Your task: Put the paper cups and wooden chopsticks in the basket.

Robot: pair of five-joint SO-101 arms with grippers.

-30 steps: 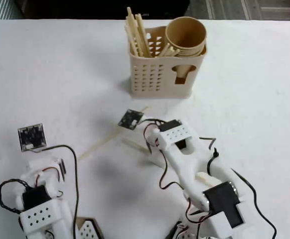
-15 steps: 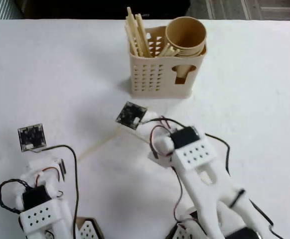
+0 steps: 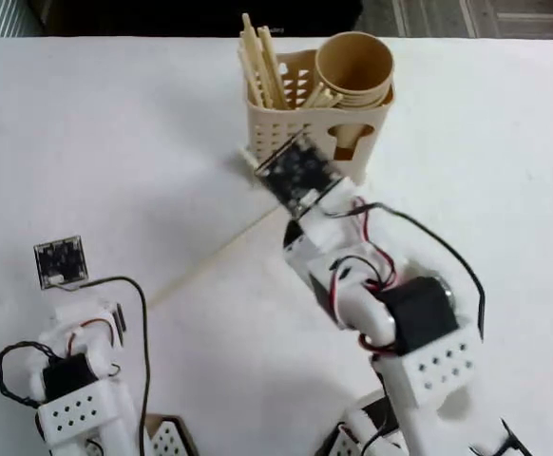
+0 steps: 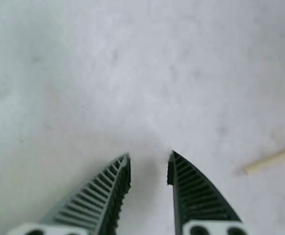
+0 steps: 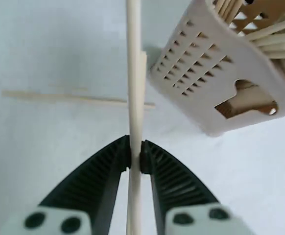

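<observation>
A cream plastic basket (image 3: 295,142) at the back of the table holds stacked paper cups (image 3: 354,66) and several wooden chopsticks (image 3: 262,57). My right gripper (image 5: 135,155) is shut on a wooden chopstick (image 5: 133,58), which points past the basket's perforated wall (image 5: 206,83). In the high view the right arm (image 3: 390,313) is raised just in front of the basket. One loose chopstick (image 3: 210,261) lies slanted on the white table, seen also as the stick (image 5: 74,98) beyond the gripper. My left gripper (image 4: 150,161) hangs open over bare table, the loose chopstick's tip (image 4: 272,160) off to one side.
The left arm (image 3: 77,380) sits at the front left corner with its cables. The table is white and bare to the left and right of the basket. A dark strip runs along the far table edge (image 3: 162,19).
The right arm has risen and swung from the table middle toward the basket, carrying the chopstick. The left arm has not moved.
</observation>
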